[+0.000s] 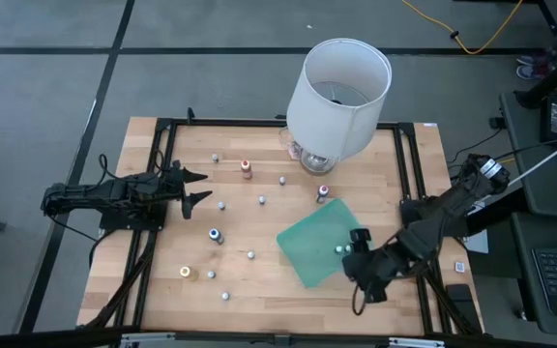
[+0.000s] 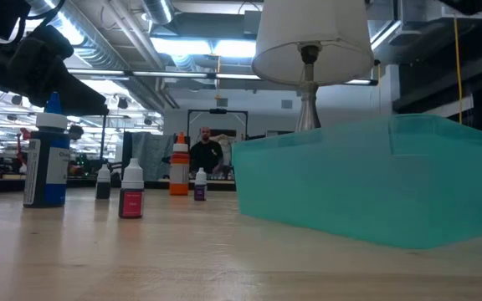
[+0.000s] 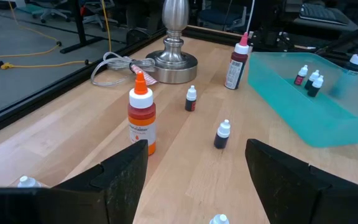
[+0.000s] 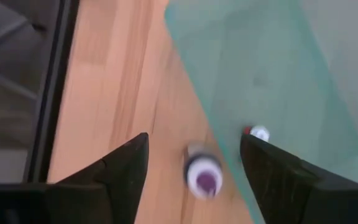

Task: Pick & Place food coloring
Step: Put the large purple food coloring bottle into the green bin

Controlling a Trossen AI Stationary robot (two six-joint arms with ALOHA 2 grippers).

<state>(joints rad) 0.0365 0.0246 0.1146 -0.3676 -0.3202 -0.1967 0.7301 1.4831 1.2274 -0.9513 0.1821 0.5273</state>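
Observation:
Several tiny food coloring bottles stand scattered upright on the wooden table (image 1: 162, 290), among them an orange one (image 3: 141, 118) and a blue one (image 2: 48, 155). A few more (image 3: 309, 79) stand inside the green see-through tray (image 1: 312, 242). My right gripper (image 1: 354, 259) hovers open over the tray's near right edge, pointing steeply down. Below its fingers a purple-capped bottle (image 4: 202, 176) stands beside the tray's edge, and a white-capped one (image 4: 258, 132) stands in the tray. My left gripper (image 1: 201, 187) waits open at the table's left side.
A lamp with a big white shade (image 1: 341, 85) and a metal base (image 3: 174, 59) stands at the far edge, its cord coiled beside it. A black frame (image 1: 414, 164) runs around the table. Bare wood lies between the scattered bottles.

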